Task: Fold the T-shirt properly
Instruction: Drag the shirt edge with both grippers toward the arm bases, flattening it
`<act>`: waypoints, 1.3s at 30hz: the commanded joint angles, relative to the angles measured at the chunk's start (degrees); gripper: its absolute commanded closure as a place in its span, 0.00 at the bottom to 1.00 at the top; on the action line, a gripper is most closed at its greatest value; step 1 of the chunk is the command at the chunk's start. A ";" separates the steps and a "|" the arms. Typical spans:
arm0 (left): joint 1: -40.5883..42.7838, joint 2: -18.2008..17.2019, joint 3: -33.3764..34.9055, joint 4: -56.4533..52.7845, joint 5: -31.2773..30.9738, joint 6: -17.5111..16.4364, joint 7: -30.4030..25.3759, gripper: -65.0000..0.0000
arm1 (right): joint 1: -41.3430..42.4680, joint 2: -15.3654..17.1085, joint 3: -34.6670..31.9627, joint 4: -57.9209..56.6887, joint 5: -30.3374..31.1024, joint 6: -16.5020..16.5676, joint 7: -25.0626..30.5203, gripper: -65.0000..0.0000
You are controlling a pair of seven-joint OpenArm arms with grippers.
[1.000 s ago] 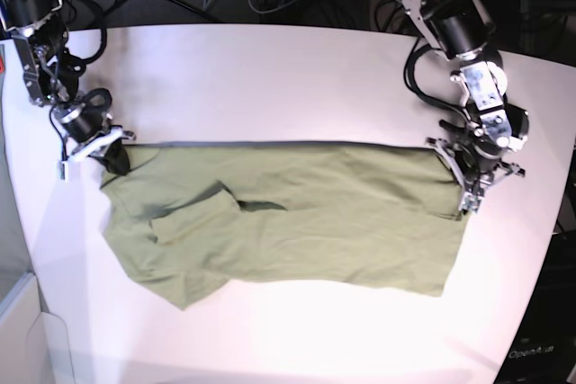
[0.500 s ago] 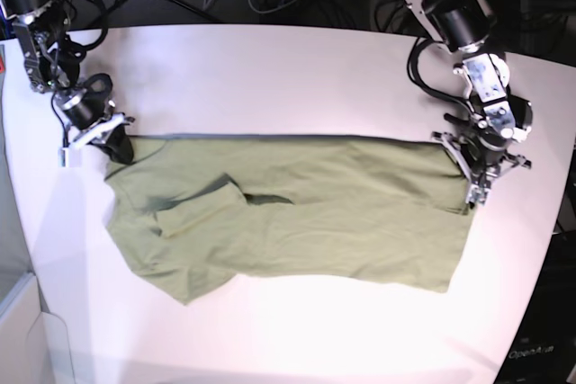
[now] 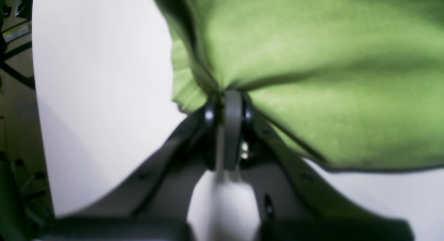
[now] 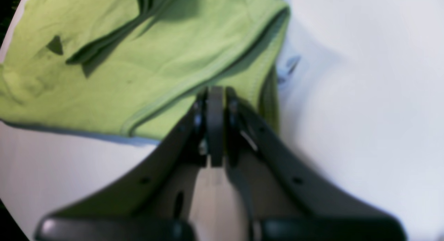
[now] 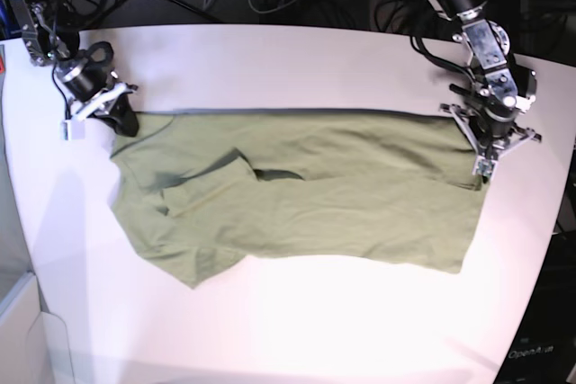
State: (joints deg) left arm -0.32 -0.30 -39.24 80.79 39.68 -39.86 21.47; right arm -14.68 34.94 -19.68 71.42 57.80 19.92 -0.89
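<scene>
on the white bench (image 5: pixel 270 330), the green t-shirt (image 5: pixel 315 195) is spread between the two arms, its surface rumpled. its near-arm edge is pinched at one corner by the left pincer (image 5: pixel 479 173), and at the opposite corner by the right pincer (image 5: pixel 128 125), both clenched on the cloth.

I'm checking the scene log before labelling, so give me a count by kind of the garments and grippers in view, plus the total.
Green T-shirt: 1
Grippers (left and right): 2
Total: 3
</scene>
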 commanded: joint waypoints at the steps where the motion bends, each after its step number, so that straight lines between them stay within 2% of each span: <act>1: 0.19 0.25 -0.27 0.57 0.89 -0.14 1.51 0.96 | -1.45 1.50 0.91 0.89 -0.88 -0.54 -2.32 0.99; 9: 5.02 3.15 -0.27 6.99 0.89 -0.14 1.51 0.96 | -9.19 1.76 7.51 5.20 -0.88 -0.45 -2.59 0.99; 17: 5.99 5.09 -4.40 8.30 1.15 -0.14 1.34 0.96 | -13.76 2.29 8.83 5.46 -0.97 -0.19 -0.92 0.99; 21: 6.08 4.82 -4.40 7.69 1.07 -0.14 1.25 0.96 | -17.89 4.67 8.83 10.56 -1.05 -0.54 3.48 0.99; 28: 6.08 4.82 -4.05 7.78 1.24 -0.14 1.25 0.96 | -17.19 6.95 8.83 18.12 -1.05 -0.63 3.04 0.99; 35: 6.08 4.91 -3.96 7.78 1.33 -0.14 1.25 0.96 | -8.49 6.51 8.56 18.56 -1.05 -2.03 -6.46 0.99; 39: 6.08 4.91 -3.96 7.78 1.33 -0.14 1.25 0.96 | -3.56 4.67 8.47 16.36 -1.05 -2.03 -10.59 0.99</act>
State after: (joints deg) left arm 5.74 4.75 -43.29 88.25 40.21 -39.62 21.39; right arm -18.68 38.39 -11.75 87.11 56.05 17.82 -12.95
